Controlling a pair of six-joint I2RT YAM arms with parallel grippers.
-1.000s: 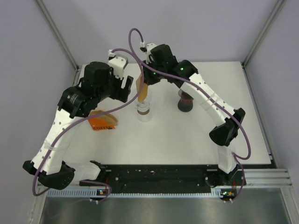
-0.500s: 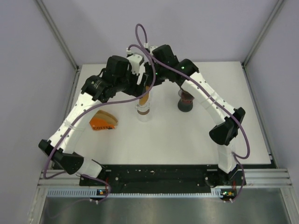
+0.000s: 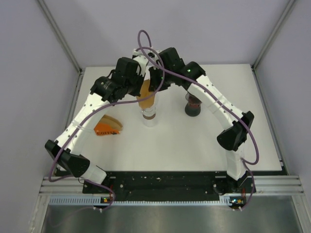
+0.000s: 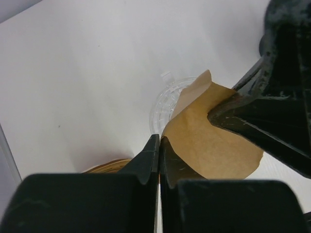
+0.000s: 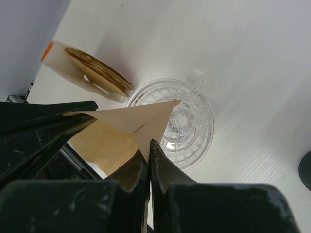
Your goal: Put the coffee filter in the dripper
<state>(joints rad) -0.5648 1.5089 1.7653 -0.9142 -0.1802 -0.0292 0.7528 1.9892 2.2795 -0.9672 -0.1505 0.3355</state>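
Observation:
The brown paper coffee filter [image 3: 146,97] hangs in the air just above the clear plastic dripper [image 3: 149,116], which stands on the white table. My right gripper [image 5: 148,145] is shut on the filter's near edge [image 5: 146,121]. My left gripper [image 4: 159,141] is shut too, its tips pinching the opposite edge of the filter [image 4: 214,141]. Between the two grips the filter is pulled partly open. In the right wrist view the ribbed dripper [image 5: 187,131] lies directly under the filter. In the left wrist view only part of the dripper's rim [image 4: 165,102] shows behind the paper.
An orange holder with a stack of filters [image 3: 108,126] sits left of the dripper. A dark round vessel [image 3: 193,108] stands to its right, under the right arm. Grey walls close the table's left, back and right sides.
My left arm swung in from above the orange holder to the filter, and its jaws went from open to shut on the edge. The right gripper kept holding the filter above the dripper.

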